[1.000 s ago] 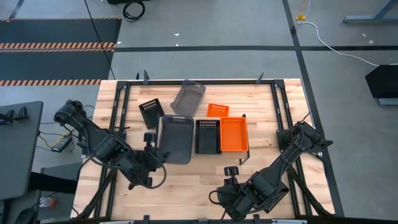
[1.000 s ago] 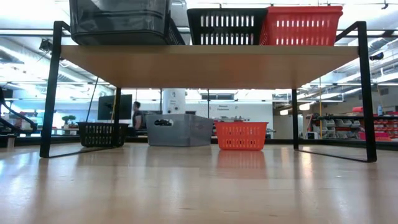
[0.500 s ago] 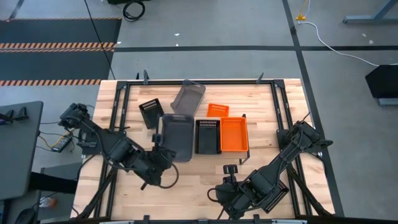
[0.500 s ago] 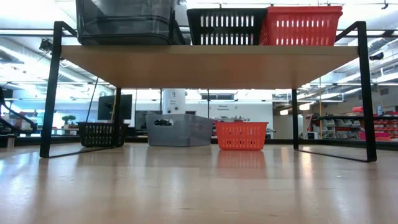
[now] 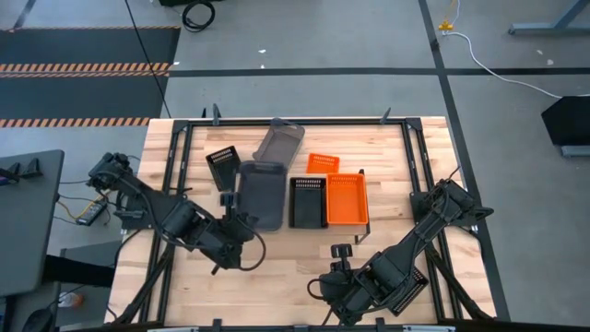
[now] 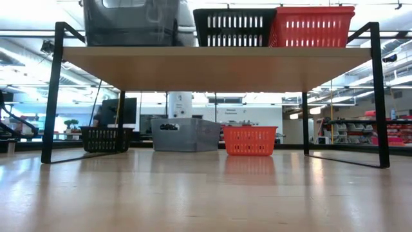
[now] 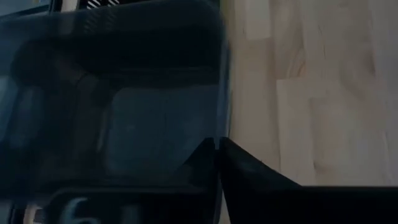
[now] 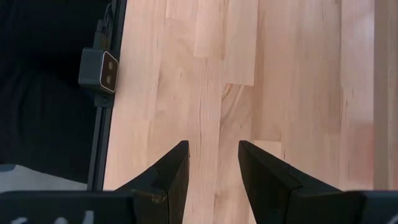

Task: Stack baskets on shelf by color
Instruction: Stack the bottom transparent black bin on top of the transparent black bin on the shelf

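While the left hand [image 5: 231, 219] pinches the near rim of the large solid grey plastic basket [image 5: 260, 195] on the light-wood shelf [image 6: 212, 64], the right hand [image 8: 212, 163] waits spread over bare bench [image 5: 286, 277].

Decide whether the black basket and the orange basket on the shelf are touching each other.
Touching. In the low view the black basket and the orange basket meet side by side with no gap on the shelf; the high view agrees.
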`<state>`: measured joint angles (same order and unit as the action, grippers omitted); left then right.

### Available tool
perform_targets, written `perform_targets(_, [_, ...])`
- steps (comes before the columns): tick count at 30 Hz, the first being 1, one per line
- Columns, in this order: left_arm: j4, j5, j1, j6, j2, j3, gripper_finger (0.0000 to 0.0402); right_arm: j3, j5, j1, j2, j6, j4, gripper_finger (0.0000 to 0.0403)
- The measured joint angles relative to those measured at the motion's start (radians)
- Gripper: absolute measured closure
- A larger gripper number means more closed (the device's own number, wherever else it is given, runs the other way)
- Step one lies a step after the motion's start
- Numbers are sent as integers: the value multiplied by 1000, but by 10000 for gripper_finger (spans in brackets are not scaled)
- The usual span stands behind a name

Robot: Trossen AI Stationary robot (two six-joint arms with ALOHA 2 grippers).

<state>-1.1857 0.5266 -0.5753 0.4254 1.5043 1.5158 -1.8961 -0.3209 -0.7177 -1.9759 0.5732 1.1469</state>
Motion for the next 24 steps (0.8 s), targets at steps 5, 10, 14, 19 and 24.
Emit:
perform_targets(5, [-13, -5, -19, 34, 1, -1, 393, 0, 0, 0, 0, 0, 0, 257])
perform_targets(10, [-18, -6, -19, 40, 1, -1, 388, 0, 0, 0, 0, 0, 0, 257])
perform_targets(14, [-17, -7, -19, 35, 1, -2, 389, 0, 0, 0, 0, 0, 0, 257])
perform_targets(19, [-18, -8, -19, 34, 1, -2, 367, 0, 0, 0, 0, 0, 0, 257])
perform_targets(24, [-18, -12, -19, 29, -1, -3, 346, 0, -1, 0, 0, -5, 0, 257])
